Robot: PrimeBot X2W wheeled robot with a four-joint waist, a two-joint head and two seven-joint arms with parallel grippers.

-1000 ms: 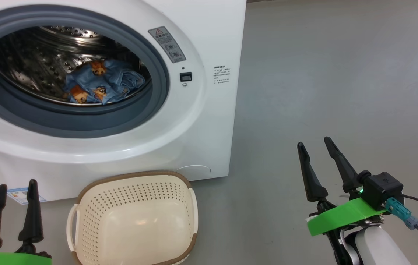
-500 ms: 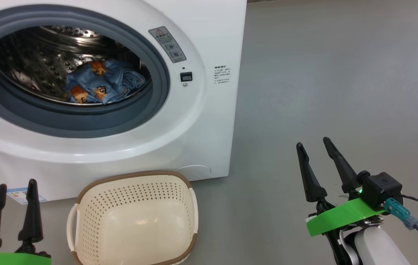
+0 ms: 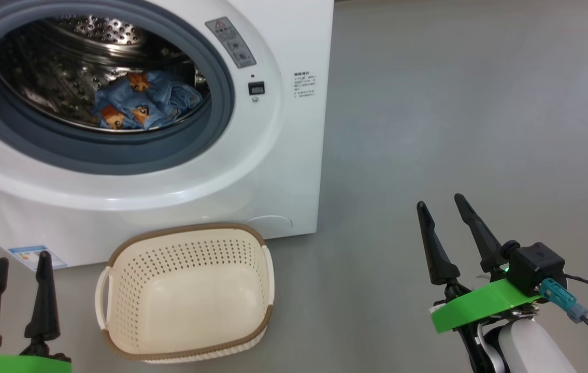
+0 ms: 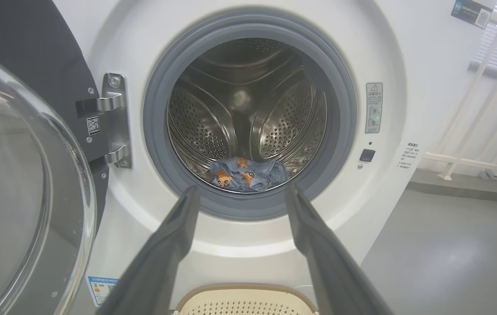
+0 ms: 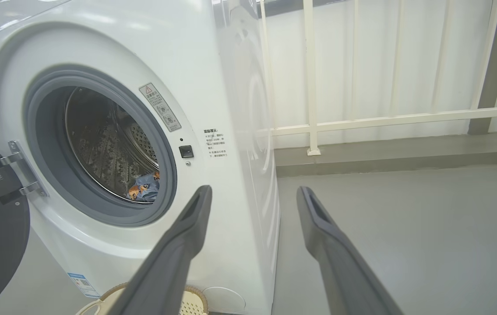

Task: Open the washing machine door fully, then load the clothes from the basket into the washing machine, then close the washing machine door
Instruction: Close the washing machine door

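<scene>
Clothes (image 3: 143, 103) in drum (image 3: 60, 62); right fingers (image 3: 432, 243) apart.

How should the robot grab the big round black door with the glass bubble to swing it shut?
Probably on the glossy black rim of the round washing machine door, at the edge far from the metal hinge. The clear glass bowl bulges, too smooth and wide to pinch. The door hangs open left of the opening, so the left gripper, nearest it, should come from that side.
</scene>
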